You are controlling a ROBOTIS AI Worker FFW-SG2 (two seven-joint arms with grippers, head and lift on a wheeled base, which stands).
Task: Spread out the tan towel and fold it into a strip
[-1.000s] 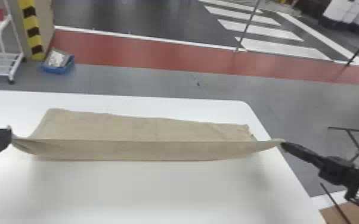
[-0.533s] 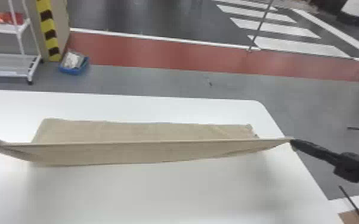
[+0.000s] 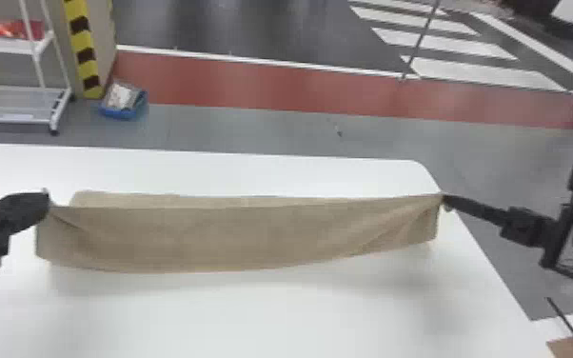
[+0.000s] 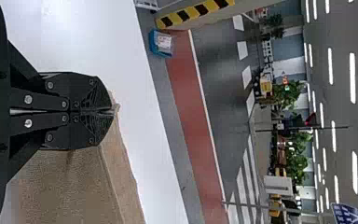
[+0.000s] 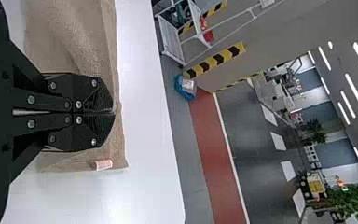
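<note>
Both grippers have gone toward the table's far edge since half a second ago, drawing a bit closer together, so more of the front layer of the tan towel shows and less of the back one.

Nearest is smooth, matte white table with a soft shadow on it. Then the towel's front panel hangs, bottom edge bowed, creases slanting off both ends, with a fine grainy weave up close. Left gripper is clamped on the left end of the raised edge; right gripper is clamped on the other end, near the table's right edge, with a small red-and-white tag just beside its fingers. Behind that, a thin band of the back layer shows, set in from the far edge.

Beyond the table's far edge it's gray floor, then a blue bin, a white wire rack, a red strip and white crosswalk stripes.
</note>
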